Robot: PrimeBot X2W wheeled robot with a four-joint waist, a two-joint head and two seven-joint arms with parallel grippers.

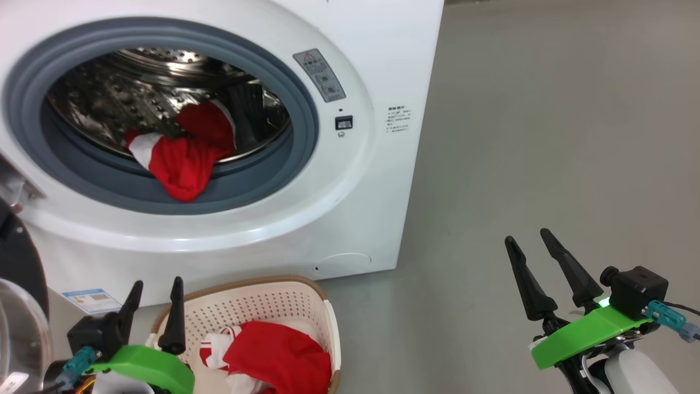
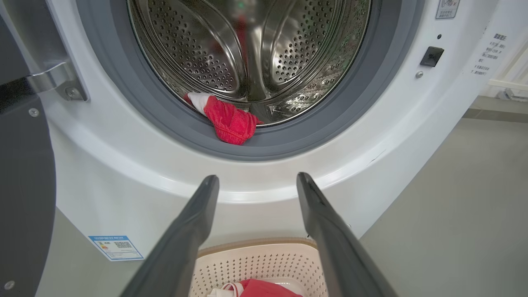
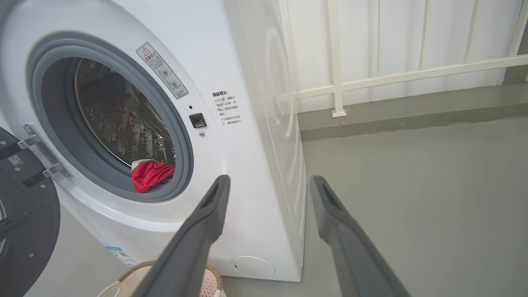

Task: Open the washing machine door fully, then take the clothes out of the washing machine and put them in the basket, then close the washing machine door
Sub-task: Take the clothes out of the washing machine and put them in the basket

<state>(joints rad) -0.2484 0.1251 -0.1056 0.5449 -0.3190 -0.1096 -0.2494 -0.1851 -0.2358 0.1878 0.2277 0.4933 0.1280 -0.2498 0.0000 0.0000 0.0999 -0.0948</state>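
Head view: washing machine took up the upper left and centre of the frame. Its door stood wide open at the left edge, with just the dark rim and a bit of the glass bowl in frame. One piece of the clothes, red with a white panel, lay at the front of the steel drum. It drooped over the grey rubber ring at the lower lip of the opening. The basket sat on the floor at lower centre-left, just in front of the machine and below the opening. A second red-and-white garment lay inside it. A blue label was on the machine's lower left corner, left of the basket.

The left gripper was at lower left with fingers spread wide and nothing between them. It overlapped the basket's left rim in the frame; couldn't tell if they touched. The right gripper was at lower right, also wide apart and empty, over bare floor and well apart from machine and basket.

Left wrist view: fingers pointed at the machine front below the opening. The basket was at bottom centre between them, and the red piece on the ring was at upper centre.

Right wrist view: fingers framed the machine's right front corner. The red piece was in the opening at centre left and the door at lower left. A white railing ran across the upper right.
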